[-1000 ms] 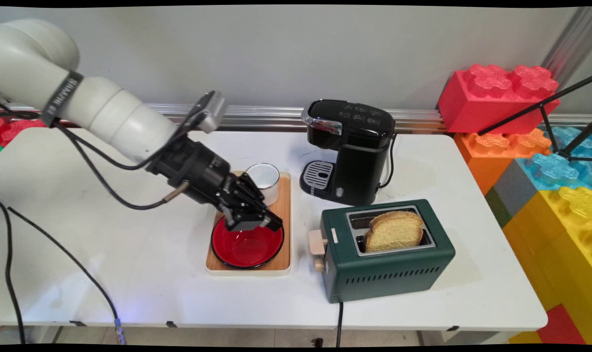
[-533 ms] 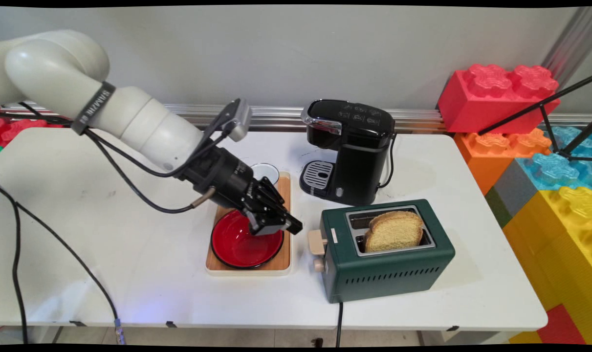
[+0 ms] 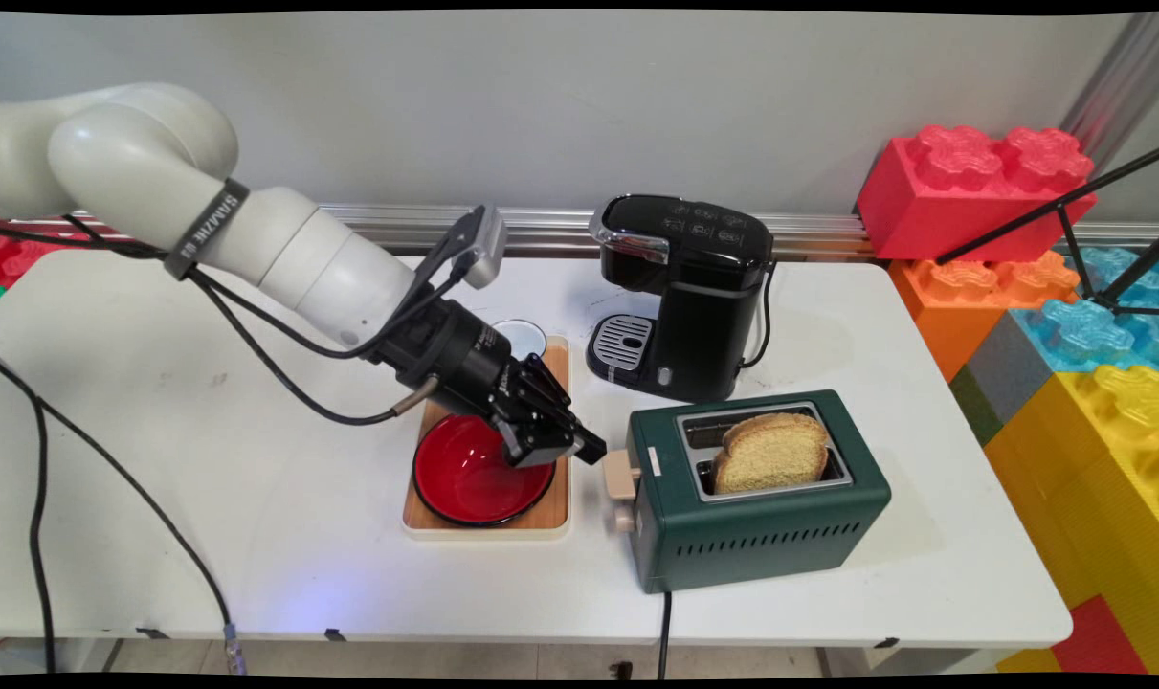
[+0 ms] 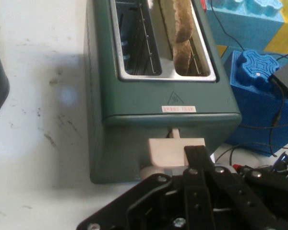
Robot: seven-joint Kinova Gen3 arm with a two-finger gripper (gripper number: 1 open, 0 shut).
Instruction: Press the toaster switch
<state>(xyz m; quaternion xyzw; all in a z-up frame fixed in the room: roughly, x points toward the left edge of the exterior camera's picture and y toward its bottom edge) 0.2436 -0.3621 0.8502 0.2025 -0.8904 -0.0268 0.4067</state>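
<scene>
My black gripper [image 3: 585, 448] is shut with nothing in it, its tip just left of the cream lever [image 3: 621, 474] on the green toaster [image 3: 761, 522]. A slice of brown bread [image 3: 770, 450] stands in the toaster's near slot; the other slot is empty. In the hand view the gripper [image 4: 194, 153] points at the lever [image 4: 169, 151], its tip at or just short of the lever's front. Above that are the toaster [image 4: 134, 105] and the bread [image 4: 182, 28]. The lever sits high on its slot.
A red bowl [image 3: 464, 478] lies on a wooden tray [image 3: 555, 512] under my wrist, with a white cup [image 3: 522, 337] at the tray's far end. A black coffee machine [image 3: 694, 297] stands behind the toaster. Big coloured blocks [image 3: 971, 191] line the right side.
My gripper has swung right, from over the red bowl's far rim to the toaster's lever. The bowl, cup and toaster have stayed put.
</scene>
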